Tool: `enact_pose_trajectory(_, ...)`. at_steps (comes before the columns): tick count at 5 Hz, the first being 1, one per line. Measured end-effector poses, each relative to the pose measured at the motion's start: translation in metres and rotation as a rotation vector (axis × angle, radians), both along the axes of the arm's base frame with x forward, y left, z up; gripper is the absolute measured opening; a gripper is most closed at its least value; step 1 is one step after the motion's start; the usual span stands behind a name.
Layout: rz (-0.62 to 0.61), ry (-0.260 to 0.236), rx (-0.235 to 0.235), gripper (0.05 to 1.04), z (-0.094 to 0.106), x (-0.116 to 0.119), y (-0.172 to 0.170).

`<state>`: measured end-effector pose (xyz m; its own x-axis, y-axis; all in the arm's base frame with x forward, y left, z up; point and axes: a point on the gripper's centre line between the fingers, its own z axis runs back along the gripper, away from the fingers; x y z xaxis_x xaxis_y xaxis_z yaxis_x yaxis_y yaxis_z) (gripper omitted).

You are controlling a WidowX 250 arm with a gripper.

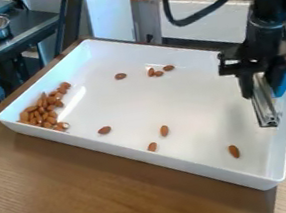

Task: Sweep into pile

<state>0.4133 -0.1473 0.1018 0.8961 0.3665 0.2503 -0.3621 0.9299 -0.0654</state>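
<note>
A wooden table (81, 168) carries a broad white tray (124, 101) with raised walls. Above the tray's right side, near its right edge, the black pincer (263, 91) hangs downward, closed on a ridged, silvery metal piece (266, 110) that hangs over the tray floor, slightly tilted.

Well apart from the pincer, at the opposite end, the main pile of almonds (42, 112) crowds the tray's left corner and spreads up along the left edge. Another 8 nuts lie loose between: 3 grouped (159, 73) near the far edge, 1 to their left (120, 76), 3 scattered toward the near edge (164, 131), and 1 closest to the pincer, the lone almond (234, 151) toward the near right corner.

The nuts are brown ovals, tapered at the tips and lying at mixed angles, heaped against one another in the pile. A pale patch marks 1 at its near side.
</note>
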Motion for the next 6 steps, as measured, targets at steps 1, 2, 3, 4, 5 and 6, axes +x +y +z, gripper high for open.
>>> enact_pose_trajectory(1,-0.025,-0.03,0.025,0.387,-0.004,0.001,-0.009)
enact_pose_trajectory(2,-0.041,-0.019,0.045,0.387,-0.016,-0.005,-0.008)
enact_pose_trajectory(3,-0.051,0.001,0.069,0.387,-0.031,-0.012,-0.004)
enact_pose_trajectory(4,-0.067,-0.007,0.098,0.387,-0.042,-0.018,-0.004)
enact_pose_trajectory(5,-0.081,-0.027,0.112,0.386,-0.046,-0.024,-0.001)
enact_pose_trajectory(6,-0.098,-0.032,0.113,0.382,-0.046,-0.029,0.003)
